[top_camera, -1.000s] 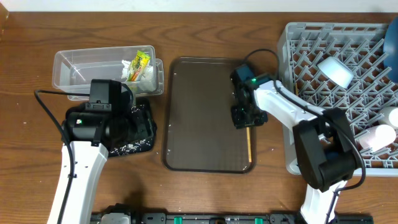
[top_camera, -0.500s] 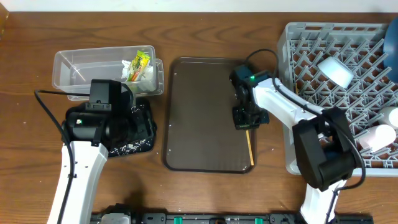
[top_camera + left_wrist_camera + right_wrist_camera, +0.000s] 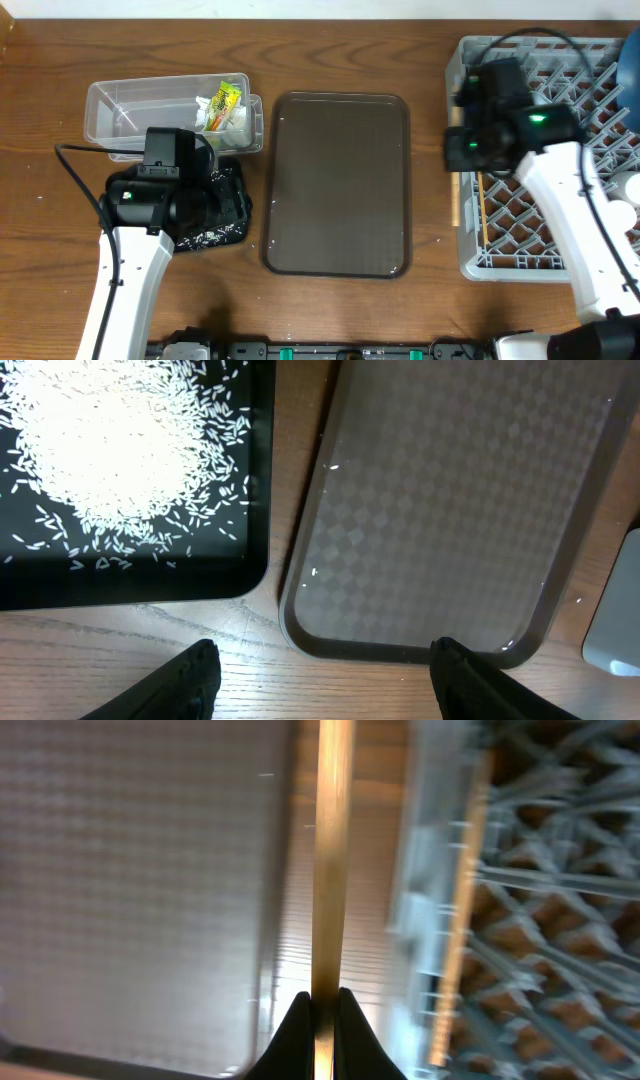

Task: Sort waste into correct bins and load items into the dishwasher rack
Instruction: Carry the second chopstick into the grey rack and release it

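One thin wooden chopstick point(image 3: 332, 860) clamped betw. right gripper point(image 3: 322, 1012) fingers; left gripper point(image 3: 325, 665) fingers apart, loose rice grains point(image 3: 110, 450) in black tray point(image 3: 130, 588) beyond its left finger.

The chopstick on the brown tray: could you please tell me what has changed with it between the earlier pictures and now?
The right gripper closed on the chopstick, lifted it off the brown tray and carried it to the right, to the left edge of the dishwasher rack. The open left gripper, the clear tub and the black tray stayed as they were.

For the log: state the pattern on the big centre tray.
Dark brown tray with a fine diamond-check texture; left wrist view shows it best.
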`<state>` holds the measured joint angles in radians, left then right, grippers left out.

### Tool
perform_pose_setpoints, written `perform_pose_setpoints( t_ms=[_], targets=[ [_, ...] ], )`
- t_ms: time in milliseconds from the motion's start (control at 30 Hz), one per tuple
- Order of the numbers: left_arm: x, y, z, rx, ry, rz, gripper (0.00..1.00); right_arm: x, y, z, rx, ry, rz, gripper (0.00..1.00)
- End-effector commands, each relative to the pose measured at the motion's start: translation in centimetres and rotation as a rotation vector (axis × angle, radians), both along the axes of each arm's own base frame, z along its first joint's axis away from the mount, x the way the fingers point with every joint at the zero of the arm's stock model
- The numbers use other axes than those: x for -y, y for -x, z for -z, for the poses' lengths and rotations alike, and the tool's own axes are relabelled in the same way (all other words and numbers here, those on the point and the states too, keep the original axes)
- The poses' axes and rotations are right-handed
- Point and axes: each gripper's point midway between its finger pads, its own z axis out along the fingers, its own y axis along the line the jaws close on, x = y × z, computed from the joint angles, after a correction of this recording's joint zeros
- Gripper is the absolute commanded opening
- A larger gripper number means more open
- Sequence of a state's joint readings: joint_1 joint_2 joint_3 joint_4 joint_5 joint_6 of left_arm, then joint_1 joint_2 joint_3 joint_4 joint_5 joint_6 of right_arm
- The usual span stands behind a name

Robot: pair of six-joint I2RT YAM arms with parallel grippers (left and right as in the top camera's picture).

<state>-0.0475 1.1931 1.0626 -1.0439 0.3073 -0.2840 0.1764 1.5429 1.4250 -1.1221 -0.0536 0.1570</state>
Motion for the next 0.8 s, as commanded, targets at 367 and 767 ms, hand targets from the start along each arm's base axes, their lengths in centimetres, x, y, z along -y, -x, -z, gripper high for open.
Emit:
perform_pose_setpoints(
  t_ms=[367, 767],
  targets=[
    [-0.3, 0.0, 0.1, -0.001, -0.014, 0.005, 0.7, 6.9, 0.2, 3.8, -0.121, 0.159, -0.01, 0.02],
    [-0.3, 0.0, 0.1, -0.001, -0.014, 0.005, 0.7, 6.9, 0.4, 9.1, -0.297, 0.161, -0.003, 0.21]
  ],
)
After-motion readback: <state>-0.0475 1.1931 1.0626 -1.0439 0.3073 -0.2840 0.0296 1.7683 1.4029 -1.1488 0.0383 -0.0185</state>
